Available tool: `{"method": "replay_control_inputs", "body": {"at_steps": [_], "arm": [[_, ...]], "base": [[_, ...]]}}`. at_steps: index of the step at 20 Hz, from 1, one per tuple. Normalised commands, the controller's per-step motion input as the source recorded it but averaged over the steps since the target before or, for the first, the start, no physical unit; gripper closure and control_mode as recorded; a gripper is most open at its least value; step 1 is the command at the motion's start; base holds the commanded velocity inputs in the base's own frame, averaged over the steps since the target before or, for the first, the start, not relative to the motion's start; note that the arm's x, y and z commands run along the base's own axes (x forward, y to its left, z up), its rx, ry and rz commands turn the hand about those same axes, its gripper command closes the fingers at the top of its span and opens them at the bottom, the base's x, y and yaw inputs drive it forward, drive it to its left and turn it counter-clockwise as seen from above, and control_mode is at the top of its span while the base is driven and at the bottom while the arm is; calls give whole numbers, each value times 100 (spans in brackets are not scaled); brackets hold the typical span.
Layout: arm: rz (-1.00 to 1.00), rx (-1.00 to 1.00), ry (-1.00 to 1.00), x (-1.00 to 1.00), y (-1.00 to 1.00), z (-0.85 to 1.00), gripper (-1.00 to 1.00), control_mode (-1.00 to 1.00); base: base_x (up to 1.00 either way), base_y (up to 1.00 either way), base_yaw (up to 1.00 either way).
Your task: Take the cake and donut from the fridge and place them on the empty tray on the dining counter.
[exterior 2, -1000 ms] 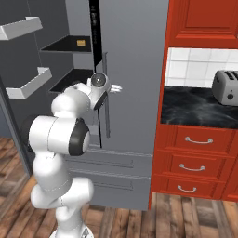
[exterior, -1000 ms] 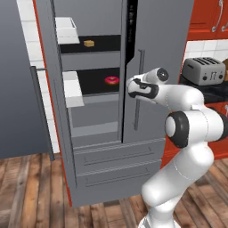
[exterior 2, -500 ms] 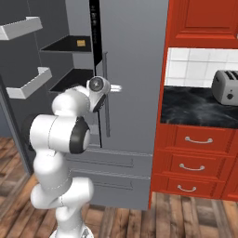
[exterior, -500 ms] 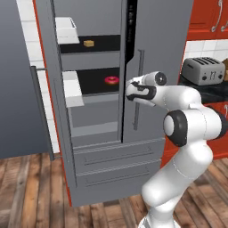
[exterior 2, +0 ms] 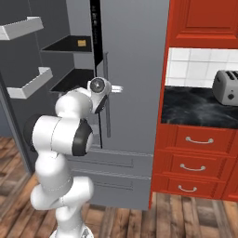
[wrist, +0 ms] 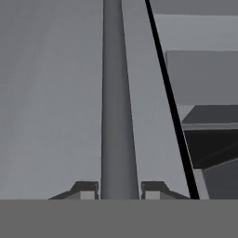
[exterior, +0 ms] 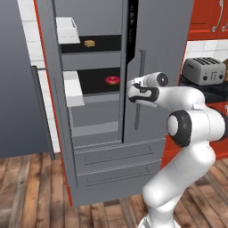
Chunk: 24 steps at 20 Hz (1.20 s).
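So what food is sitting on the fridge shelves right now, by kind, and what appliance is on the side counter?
Cake: 1
Donut: 1
Toaster: 1
Total: 3

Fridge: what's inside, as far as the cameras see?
With the left door open, the fridge shows the cake on the upper black shelf and the donut on the shelf below. The closed right door, whose handle the gripper clamps, hides the rest.
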Motion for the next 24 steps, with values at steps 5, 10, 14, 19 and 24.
{"method": "replay_control_inputs", "body": {"at_steps": [5,10,14,19,24], "arm": [[-3,14,6,-40,-91,0,100,-100],[-1,14,0,-50,-92,0,100,-100],[0,12,0,-54,-100,0,100,-100],[0,11,0,-51,-98,0,100,-100],[0,9,0,-46,-96,0,100,-100]], "base": [[0,0,0],[0,0,0],[0,0,0],[0,0,0],[0,0,0]]}}
